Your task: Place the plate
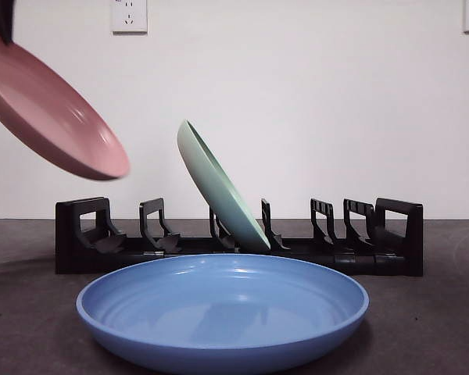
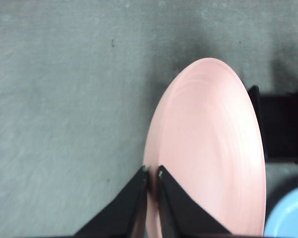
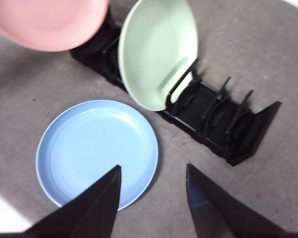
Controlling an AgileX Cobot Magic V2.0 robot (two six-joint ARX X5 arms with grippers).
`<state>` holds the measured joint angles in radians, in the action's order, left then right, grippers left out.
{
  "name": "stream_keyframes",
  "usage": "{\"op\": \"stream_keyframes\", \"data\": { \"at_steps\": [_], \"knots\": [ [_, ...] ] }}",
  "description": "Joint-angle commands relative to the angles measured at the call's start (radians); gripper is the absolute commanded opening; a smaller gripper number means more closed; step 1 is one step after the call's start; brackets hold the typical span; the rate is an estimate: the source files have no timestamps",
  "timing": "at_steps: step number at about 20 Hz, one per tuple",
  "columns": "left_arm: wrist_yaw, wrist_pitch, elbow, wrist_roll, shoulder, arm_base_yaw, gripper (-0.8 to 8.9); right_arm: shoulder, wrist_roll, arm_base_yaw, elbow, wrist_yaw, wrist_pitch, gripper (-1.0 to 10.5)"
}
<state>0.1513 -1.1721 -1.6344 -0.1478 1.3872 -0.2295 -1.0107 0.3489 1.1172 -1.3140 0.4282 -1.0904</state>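
Above the rack's end, left claw pinching the pink plate's rim, visible wrist-side and in front; right claw spread.

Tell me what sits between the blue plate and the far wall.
The black dish rack stands behind the blue plate, with the green plate leaning in a middle slot. The front view shows it; the right wrist view agrees.

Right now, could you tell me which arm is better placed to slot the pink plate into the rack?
Left. Its hand already grips the pink plate by the rim, above the rack. The right hand hangs open over the blue plate.
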Motion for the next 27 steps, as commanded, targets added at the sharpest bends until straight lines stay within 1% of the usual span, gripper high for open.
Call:
{"op": "stream_keyframes", "data": {
  "at_steps": [1, 4, 10, 14, 17, 21, 23, 26, 27],
  "knots": [
    [-0.055, -0.032, -0.034, 0.005, -0.04, 0.0, 0.15, 0.011, 0.007, 0.011, -0.019, 0.026, 0.0, 2.1],
    [-0.133, -0.077, -0.033, 0.001, -0.103, 0.0, 0.15, 0.027, 0.007, 0.011, -0.019, 0.048, -0.011, 2.1],
    [-0.317, -0.108, -0.025, -0.003, -0.201, -0.002, 0.15, 0.027, 0.006, 0.011, -0.019, 0.051, -0.011, 2.1],
    [-0.373, -0.103, 0.047, -0.003, -0.259, -0.016, 0.15, 0.027, 0.006, 0.011, -0.019, 0.052, -0.011, 2.1],
    [-0.403, -0.037, 0.162, -0.03, -0.319, -0.033, 0.15, 0.027, 0.006, 0.011, -0.019, 0.069, -0.012, 2.1],
    [-0.425, 0.079, 0.374, -0.081, -0.4, -0.054, 0.14, 0.027, 0.007, 0.011, -0.019, 0.071, -0.011, 2.1],
    [-0.453, 0.162, 0.502, -0.124, -0.433, -0.061, 0.14, 0.027, 0.007, 0.011, -0.019, 0.071, -0.011, 2.1],
    [-0.527, 0.304, 0.688, -0.188, -0.455, -0.062, 0.14, 0.027, 0.007, 0.011, -0.019, 0.071, -0.011, 2.1],
    [-0.53, 0.347, 0.743, -0.209, -0.454, -0.067, 0.14, 0.027, 0.007, 0.011, -0.019, 0.072, -0.011, 2.1]
  ]
}}
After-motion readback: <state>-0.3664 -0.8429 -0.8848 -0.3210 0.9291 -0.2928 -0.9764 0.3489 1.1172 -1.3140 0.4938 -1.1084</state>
